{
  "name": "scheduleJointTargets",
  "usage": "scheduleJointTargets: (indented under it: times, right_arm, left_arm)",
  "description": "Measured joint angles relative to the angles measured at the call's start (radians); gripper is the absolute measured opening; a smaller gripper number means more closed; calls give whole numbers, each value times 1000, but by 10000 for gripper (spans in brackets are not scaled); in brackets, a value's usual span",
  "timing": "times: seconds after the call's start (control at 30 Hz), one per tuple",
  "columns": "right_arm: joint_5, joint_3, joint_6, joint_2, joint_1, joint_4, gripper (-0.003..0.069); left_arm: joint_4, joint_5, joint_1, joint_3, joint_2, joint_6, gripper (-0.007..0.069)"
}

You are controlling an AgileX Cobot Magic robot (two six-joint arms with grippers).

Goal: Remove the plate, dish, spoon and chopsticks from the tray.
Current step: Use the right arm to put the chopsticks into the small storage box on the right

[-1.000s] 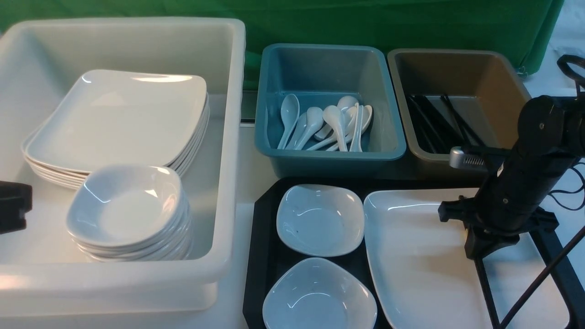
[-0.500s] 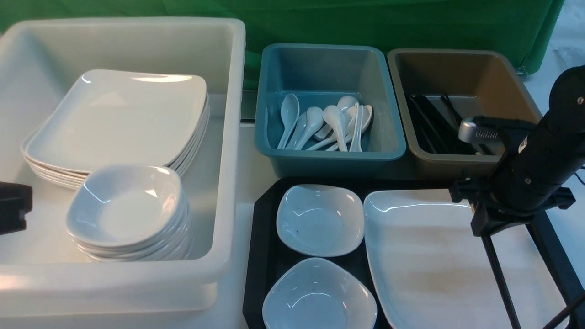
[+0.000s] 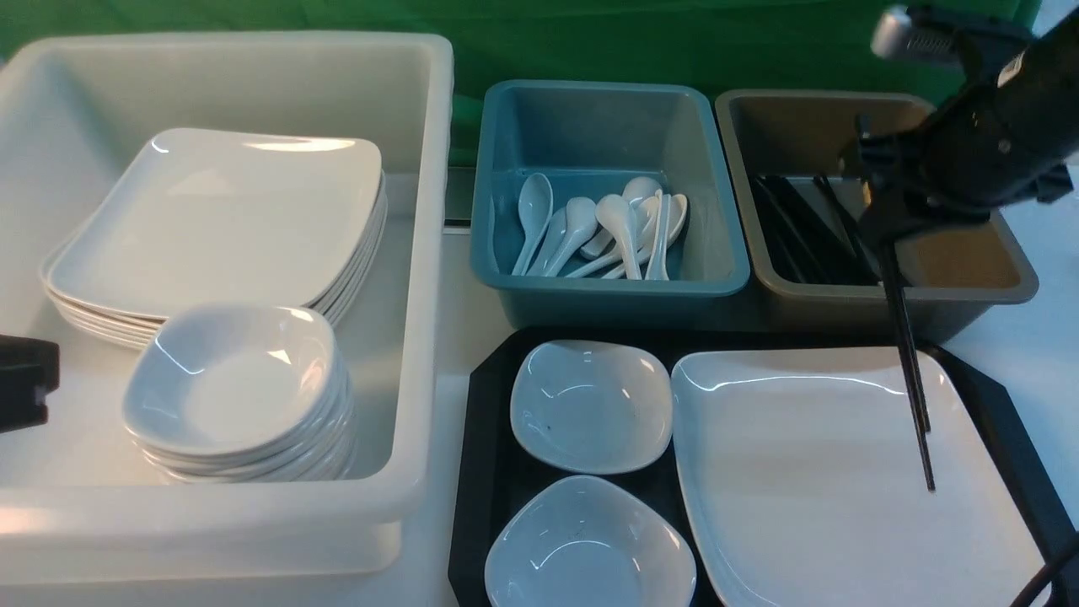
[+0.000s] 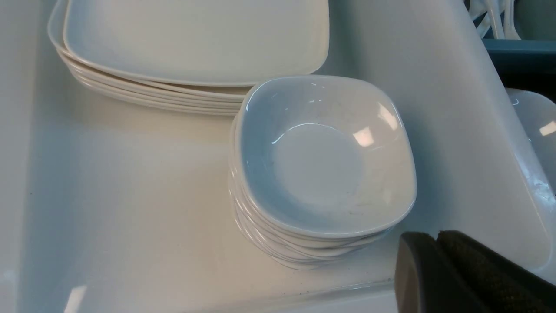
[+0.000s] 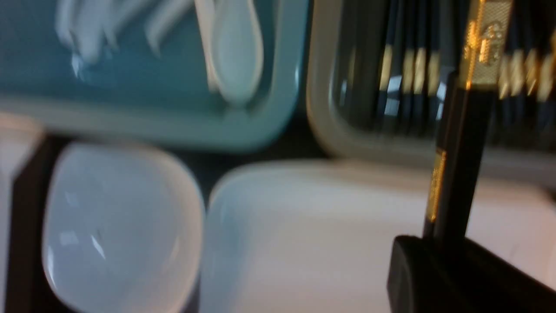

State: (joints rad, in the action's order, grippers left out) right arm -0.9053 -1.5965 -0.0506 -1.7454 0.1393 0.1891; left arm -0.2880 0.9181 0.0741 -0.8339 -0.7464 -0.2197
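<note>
Above the plate's (image 3: pixel 809 472) far edge, chopsticks (image 3: pixel 902 329) in the right hand (image 3: pixel 881 236).

Green cloth (image 3: pixel 590 34), softly creased, spanning the far side behind a pale table (image 3: pixel 472 295); bright highlights glint on its covering.

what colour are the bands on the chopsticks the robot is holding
Gold on both chopsticks, clearest in the right wrist view.

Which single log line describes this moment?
right tool: shut on chopsticks | left tool: shut, empty | plate: on tray | two small dishes: on tray
</note>
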Motion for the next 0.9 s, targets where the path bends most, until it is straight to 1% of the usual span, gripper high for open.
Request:
scheduleJointTargets:
  times: [0.07,0.2,0.3,0.33,0.37,0.47,0.5,0.63,0.8,0.9]
  right_arm:
    - [26,-128,-3,-58,-35,-1,82]
    - [68,-306,-7,-169,-73,-4,82]
    - [137,-410,-11,-258,-89,-5,82]
    - [143,-410,-11,-258,-91,-5,82]
    - [198,-450,-23,-307,-95,-5,82]
    - [264,-477,-38,-360,-97,-5,82]
    - [329,-483,-49,-399,-97,-5,82]
    - [417,-483,-62,-445,-97,-5,82]
    - [442,-483,-37,-480,-100,-12,82]
    - [413,-483,-35,-504,-103,-12,90]
  left_arm:
    - [0,0,0,0,0,0,17]
    - [0,-1,0,0,0,0,17]
    - [-3,-1,0,0,0,0,17]
    - [-6,-1,0,0,0,0,17]
    - [-13,-1,0,0,0,0,17]
    - [-19,-1,0,0,0,0,17]
    - [-20,-1,0,0,0,0,17]
    - [-20,-1,0,0,0,0,17]
    - [-20,-1,0,0,0,0,17]
    - [-21,0,0,0,0,0,17]
